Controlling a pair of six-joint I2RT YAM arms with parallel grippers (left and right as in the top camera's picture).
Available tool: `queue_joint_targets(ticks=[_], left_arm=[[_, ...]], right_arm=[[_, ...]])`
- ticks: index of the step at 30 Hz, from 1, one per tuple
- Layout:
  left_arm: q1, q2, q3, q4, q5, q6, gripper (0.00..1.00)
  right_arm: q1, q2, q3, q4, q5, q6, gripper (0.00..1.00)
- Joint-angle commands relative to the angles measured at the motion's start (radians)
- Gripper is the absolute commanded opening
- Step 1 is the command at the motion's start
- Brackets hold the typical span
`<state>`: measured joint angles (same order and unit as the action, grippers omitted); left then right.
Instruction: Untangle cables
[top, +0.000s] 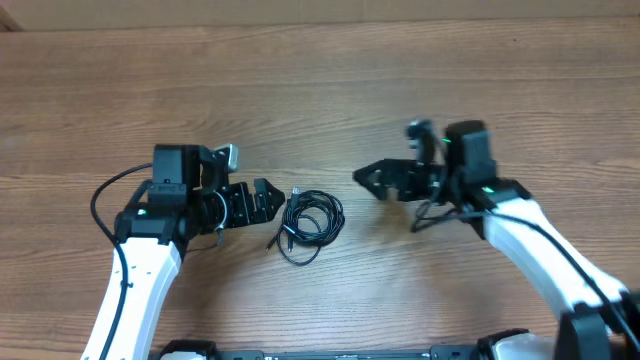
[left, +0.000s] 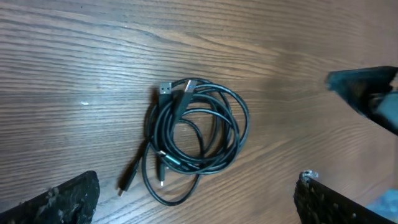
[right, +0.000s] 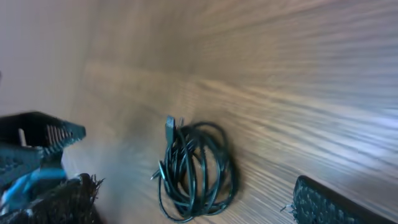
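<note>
Cables (top: 312, 225) lie between left tool (top: 272, 196) and right tool (top: 367, 183) — both wide, empty.

Coiled black cables (top: 312, 226) lie on wood table (top: 320, 80), left gripper (top: 272, 198) just beside, right gripper (top: 368, 180) near, both jaws spread.

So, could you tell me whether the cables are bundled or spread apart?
Bundled: the cables lie as one coiled loop on the table, plugs sticking out, untouched.

Overhead: straight down, far, takes in whole surface (top: 320, 60). Wrist views: close, low, tilted down, facing each other. All three share the cables (top: 312, 222), mid-frame.
</note>
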<state>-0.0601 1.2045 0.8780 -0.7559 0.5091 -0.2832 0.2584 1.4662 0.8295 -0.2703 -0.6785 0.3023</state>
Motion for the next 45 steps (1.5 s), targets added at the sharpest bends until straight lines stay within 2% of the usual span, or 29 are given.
queue_joint_targets(ticks=[1,5,10,11,12,13,14,15,16,17,18,23,26,28,29,30,31,32,37,43,45], left_arm=[[-0.008,0.002,0.013,0.001,-0.085,0.021,1.00],[-0.008,0.029,0.013,0.005,-0.093,-0.019,1.00],[-0.043,0.143,0.013,0.010,-0.090,-0.031,1.00],[-0.056,0.174,0.013,0.012,-0.086,-0.032,0.96],[-0.072,0.209,0.013,0.019,-0.066,-0.032,0.78],[-0.085,0.234,0.013,0.027,-0.050,-0.032,0.70],[-0.107,0.280,0.013,0.043,-0.024,-0.032,0.59],[-0.117,0.301,0.013,0.053,-0.020,-0.032,0.57],[-0.130,0.333,0.013,0.066,-0.022,-0.032,0.56],[-0.135,0.356,0.013,0.077,-0.020,-0.032,0.51],[-0.139,0.379,0.013,0.085,-0.017,-0.037,0.48],[-0.144,0.459,0.013,0.107,-0.018,-0.054,0.50],[-0.144,0.472,0.013,0.130,-0.018,-0.053,0.40],[-0.144,0.472,0.013,0.147,-0.018,-0.054,0.32],[-0.144,0.472,0.013,0.156,-0.021,-0.053,0.32],[-0.143,0.472,0.013,0.169,-0.025,-0.053,0.33],[-0.143,0.472,0.013,0.181,-0.031,-0.053,0.27],[-0.143,0.472,0.013,0.191,-0.037,-0.054,0.06],[-0.142,0.467,0.023,0.207,-0.033,-0.053,0.04],[-0.142,0.443,0.134,0.088,-0.024,-0.053,0.04],[-0.141,0.439,0.172,0.044,-0.066,-0.054,0.04]], right_arm=[[0.034,0.050,0.035,-0.020,-0.033,-0.015,1.00],[0.077,0.050,0.035,-0.082,-0.085,-0.015,1.00],[0.136,0.051,0.034,-0.102,-0.056,-0.011,1.00],[0.149,0.051,0.034,-0.100,-0.055,-0.012,1.00],[0.159,0.051,0.034,-0.099,-0.034,-0.011,1.00],[0.167,0.051,0.034,-0.100,0.013,0.009,1.00],[0.177,0.051,0.034,-0.113,0.124,0.096,1.00],[0.181,0.051,0.034,-0.123,0.183,0.148,1.00],[0.184,0.051,0.031,-0.147,0.311,0.269,1.00],[0.184,0.051,0.026,-0.146,0.352,0.300,1.00],[0.184,0.054,0.024,-0.139,0.360,0.293,1.00],[0.185,0.084,0.023,-0.088,0.245,0.178,0.94],[0.185,0.123,0.023,-0.069,0.238,0.166,0.91],[0.185,0.152,0.023,-0.061,0.227,0.134,0.95],[0.185,0.165,0.023,-0.058,0.227,0.134,1.00],[0.185,0.183,0.022,-0.051,0.224,0.134,1.00],[0.185,0.201,0.022,-0.045,0.205,0.134,1.00],[0.185,0.210,0.022,-0.041,0.193,0.134,1.00],[0.185,0.223,0.022,-0.037,0.176,0.134,1.00],[0.183,0.223,0.022,-0.038,0.180,0.134,1.00],[0.183,0.223,0.022,-0.038,0.179,0.134,1.00]])
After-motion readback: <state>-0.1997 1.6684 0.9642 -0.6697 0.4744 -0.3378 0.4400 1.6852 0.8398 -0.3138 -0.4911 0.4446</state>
